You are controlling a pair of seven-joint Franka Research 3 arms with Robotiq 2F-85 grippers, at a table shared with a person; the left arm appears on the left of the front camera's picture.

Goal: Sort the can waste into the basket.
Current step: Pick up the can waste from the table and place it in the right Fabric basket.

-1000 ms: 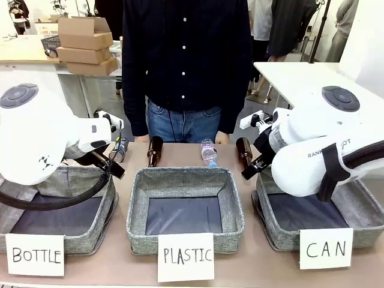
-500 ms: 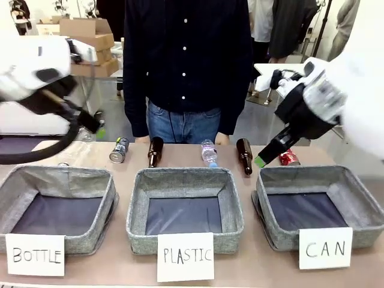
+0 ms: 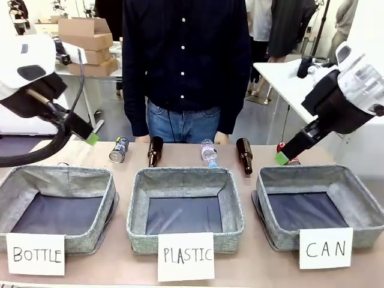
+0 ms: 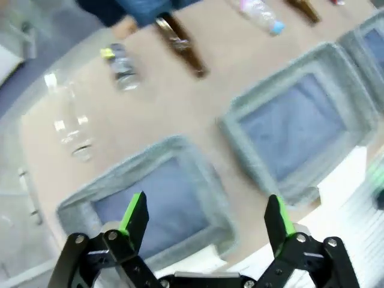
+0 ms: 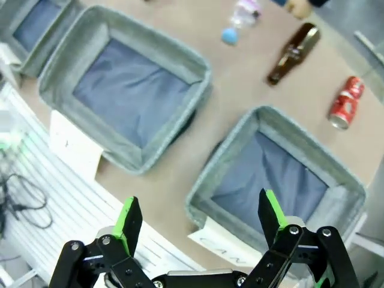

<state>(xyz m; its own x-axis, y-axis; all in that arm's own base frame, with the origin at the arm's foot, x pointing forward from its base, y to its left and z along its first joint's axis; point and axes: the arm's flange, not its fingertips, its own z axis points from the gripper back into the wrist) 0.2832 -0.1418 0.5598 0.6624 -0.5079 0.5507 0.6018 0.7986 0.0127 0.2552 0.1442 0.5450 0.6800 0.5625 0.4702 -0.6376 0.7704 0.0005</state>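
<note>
The dark grey-black can point(image 3: 119, 149) lies on the table's far side behind the BOTTLE bin, and it appears again as the dark can point(image 4: 123, 69) in the left wrist view. The red can point(image 5: 345, 103) lies on its side beyond the CAN basket point(image 5: 264, 117); in the front view the red can point(image 3: 293, 161) is mostly hidden behind my right gripper point(image 3: 282, 157). That gripper point(image 5: 198, 225) hangs open and empty high above the CAN basket point(image 3: 300, 171). My left gripper point(image 3: 90, 138) is raised at the left; in its wrist view the gripper point(image 4: 206, 219) is open and empty over the BOTTLE bin point(image 4: 180, 147).
Three grey bins stand in a row with signs BOTTLE point(image 3: 35, 254), PLASTIC point(image 3: 186, 256) and CAN point(image 3: 326, 248). Two brown bottles point(image 3: 155, 150) point(image 3: 244, 155) and a clear plastic bottle point(image 3: 209, 152) lie behind them. Another clear bottle point(image 4: 69, 123) lies at the left. A person point(image 3: 186, 66) stands at the far edge.
Both arms have lifted from low over the outer bins to well above the table, uncovering the cans. Both grippers stayed open and empty. Nothing on the table moved.
</note>
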